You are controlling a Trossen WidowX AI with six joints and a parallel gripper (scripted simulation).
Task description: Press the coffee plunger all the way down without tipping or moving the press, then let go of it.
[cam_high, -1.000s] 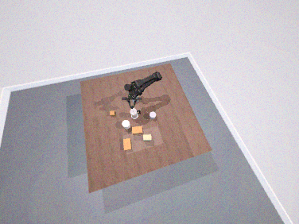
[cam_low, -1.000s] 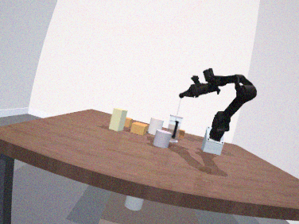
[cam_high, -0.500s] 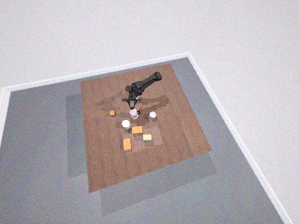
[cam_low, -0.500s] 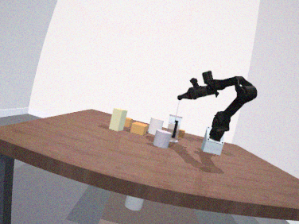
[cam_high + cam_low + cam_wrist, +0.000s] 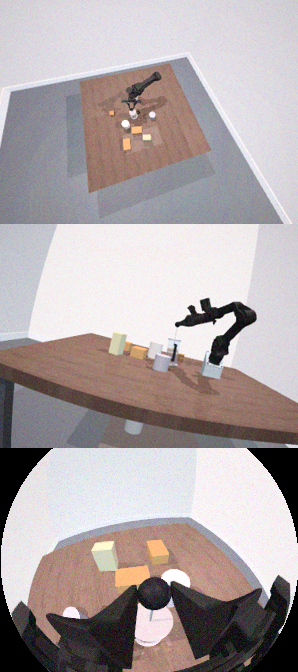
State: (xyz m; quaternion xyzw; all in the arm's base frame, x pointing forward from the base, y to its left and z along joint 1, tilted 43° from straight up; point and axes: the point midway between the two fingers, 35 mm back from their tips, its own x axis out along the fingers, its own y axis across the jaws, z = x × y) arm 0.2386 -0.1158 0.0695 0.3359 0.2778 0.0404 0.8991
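The coffee press [image 5: 133, 115] [image 5: 170, 347] stands upright on the wooden table, its black handle [image 5: 174, 353] to one side. In the wrist view its pale round lid [image 5: 156, 629] lies below the fingers. The plunger's thin rod [image 5: 176, 332] stands well up out of the lid, with the round black knob [image 5: 154, 594] on top. My gripper [image 5: 131, 108] [image 5: 177, 324] [image 5: 153, 587] is shut on the knob, one fingertip at each side of it. The fingers are high above the lid. In the exterior view the knob merges with the dark fingertips.
A white cylinder [image 5: 125, 124] [image 5: 155, 349] [image 5: 176, 578] stands close to the press, and a lavender cylinder [image 5: 152, 114] [image 5: 162, 363] [image 5: 71, 612] on its other side. Orange blocks [image 5: 136, 129] [image 5: 139, 352] [image 5: 132, 576] and a tall pale yellow block [image 5: 147, 137] [image 5: 117, 343] [image 5: 106, 558] stand beyond.
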